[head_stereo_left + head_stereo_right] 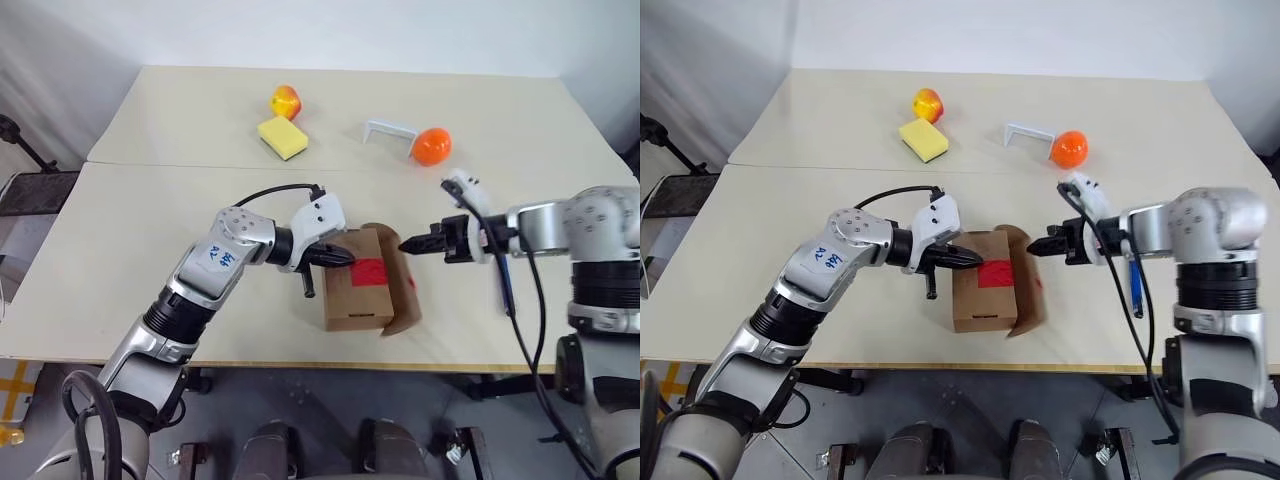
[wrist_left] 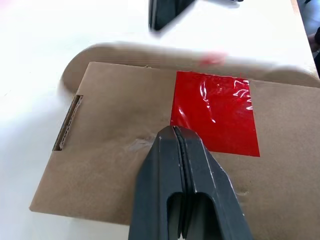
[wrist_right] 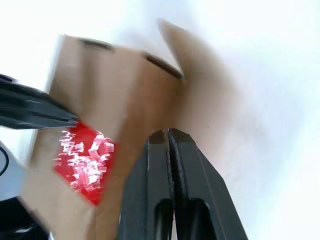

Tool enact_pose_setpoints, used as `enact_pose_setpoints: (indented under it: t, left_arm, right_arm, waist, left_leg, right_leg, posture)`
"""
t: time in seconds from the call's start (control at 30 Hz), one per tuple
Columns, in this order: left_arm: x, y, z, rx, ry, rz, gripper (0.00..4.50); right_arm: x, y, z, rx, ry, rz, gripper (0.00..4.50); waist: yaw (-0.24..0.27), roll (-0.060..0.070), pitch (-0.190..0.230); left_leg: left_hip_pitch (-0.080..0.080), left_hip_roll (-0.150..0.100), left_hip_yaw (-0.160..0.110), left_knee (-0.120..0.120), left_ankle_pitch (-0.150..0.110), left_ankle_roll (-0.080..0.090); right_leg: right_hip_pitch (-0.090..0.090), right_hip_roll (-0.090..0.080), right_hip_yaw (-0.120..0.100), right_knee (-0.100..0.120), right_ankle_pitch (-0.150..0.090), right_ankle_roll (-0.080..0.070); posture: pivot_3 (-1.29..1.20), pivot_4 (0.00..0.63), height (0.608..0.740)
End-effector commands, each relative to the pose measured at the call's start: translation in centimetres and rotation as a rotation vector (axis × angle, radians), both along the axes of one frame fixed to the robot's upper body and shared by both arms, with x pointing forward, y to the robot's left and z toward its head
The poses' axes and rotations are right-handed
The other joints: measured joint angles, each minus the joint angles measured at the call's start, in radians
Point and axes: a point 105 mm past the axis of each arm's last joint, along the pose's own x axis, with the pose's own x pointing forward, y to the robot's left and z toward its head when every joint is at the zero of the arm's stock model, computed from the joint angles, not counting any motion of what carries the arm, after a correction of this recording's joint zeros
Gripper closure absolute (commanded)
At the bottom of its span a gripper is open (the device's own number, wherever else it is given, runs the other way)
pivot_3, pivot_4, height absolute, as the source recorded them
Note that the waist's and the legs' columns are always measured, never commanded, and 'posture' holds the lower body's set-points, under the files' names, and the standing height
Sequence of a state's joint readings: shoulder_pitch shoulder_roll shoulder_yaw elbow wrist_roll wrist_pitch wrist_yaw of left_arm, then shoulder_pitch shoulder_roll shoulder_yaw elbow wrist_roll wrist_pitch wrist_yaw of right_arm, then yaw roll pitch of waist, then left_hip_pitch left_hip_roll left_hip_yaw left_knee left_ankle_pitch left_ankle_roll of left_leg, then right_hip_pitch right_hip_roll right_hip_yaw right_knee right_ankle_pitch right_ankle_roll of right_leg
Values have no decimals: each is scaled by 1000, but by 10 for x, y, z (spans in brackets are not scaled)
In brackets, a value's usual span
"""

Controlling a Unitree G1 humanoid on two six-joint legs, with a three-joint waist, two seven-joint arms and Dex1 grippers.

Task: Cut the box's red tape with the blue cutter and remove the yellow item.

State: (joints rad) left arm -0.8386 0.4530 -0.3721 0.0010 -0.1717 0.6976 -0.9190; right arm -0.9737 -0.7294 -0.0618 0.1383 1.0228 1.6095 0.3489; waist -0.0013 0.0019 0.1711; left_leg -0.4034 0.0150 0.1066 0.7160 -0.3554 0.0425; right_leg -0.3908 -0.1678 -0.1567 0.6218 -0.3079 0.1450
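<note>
The brown box (image 1: pixel 352 300) lies near the table's front edge, with the red tape (image 1: pixel 368 270) on its top. One flap (image 1: pixel 404 287) on its right side stands open and tilted outward. My left gripper (image 1: pixel 347 258) is shut, its tips resting on the box top just beside the tape (image 2: pixel 215 117). My right gripper (image 1: pixel 404 244) is shut with nothing in it, hovering just above the open flap. The blue cutter (image 1: pixel 505 285) lies on the table to the right of the box, under my right forearm. The yellow item is in plain view.
At the back of the table sit a yellow-red apple (image 1: pixel 285 101), a flat yellow sponge (image 1: pixel 282 138), a white bracket (image 1: pixel 390 131) and an orange ball (image 1: pixel 432 146). A seam (image 1: pixel 150 164) runs across the tabletop behind the box.
</note>
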Motion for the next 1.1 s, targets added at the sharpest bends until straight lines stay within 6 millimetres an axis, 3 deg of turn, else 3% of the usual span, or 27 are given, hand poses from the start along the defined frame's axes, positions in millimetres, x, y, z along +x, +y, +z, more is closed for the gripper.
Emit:
enact_pose_setpoints:
  t: [0.03,0.13,0.2,0.33,0.47,0.57,0.87,1.1]
  left_arm:
    - [1,2,-21,51,33,29,4500]
    - [2,-1,-21,49,31,20,4500]
    - [2,-4,-20,46,30,12,4500]
    - [3,-5,-19,42,28,11,4500]
    - [3,-4,-18,49,19,8,4500]
    - [4,-4,-17,50,16,7,4500]
    - [4,-6,-15,50,14,4,4500]
    - [3,-6,-14,51,15,1,4500]
  right_arm:
    - [-19,21,22,-28,-71,117,4412]
    - [-21,23,15,-40,-50,99,4412]
    - [-16,13,1,-85,-33,29,4412]
    - [-5,-1,-5,-92,-43,-73,4412]
    - [18,-20,-1,-106,-196,-193,4412]
    - [21,-26,-13,-87,-130,-184,3767]
    - [31,-32,-43,128,128,-195,719]
    - [24,-15,-58,221,259,-76,719]
  waist:
    - [1,0,0]
    - [6,0,0]
    - [17,0,0]
    - [25,0,0]
    - [27,-1,0]
    - [25,0,0]
    - [26,0,0]
    - [23,0,0]
  left_leg:
    - [0,0,0,0,0,0]
    - [0,0,-1,1,0,0]
    - [0,0,0,1,0,0]
    - [-1,0,2,1,0,0]
    - [-1,0,2,1,0,1]
    - [-1,0,3,1,0,1]
    - [-1,0,4,1,1,1]
    - [-1,0,3,1,1,1]
  right_leg:
    - [1,0,0,0,0,0]
    - [1,0,0,0,0,0]
    - [1,0,0,0,0,0]
    - [0,-1,1,-1,0,0]
    - [0,-1,1,-2,0,0]
    - [0,-1,1,-2,0,0]
    - [0,0,1,-2,0,0]
    - [0,0,1,-2,0,0]
  posture:
    - [0,150,740]
    - [0,150,740]
    - [0,150,740]
    - [0,150,740]
    - [0,150,740]
    - [0,150,740]
    - [0,150,740]
    - [0,150,740]
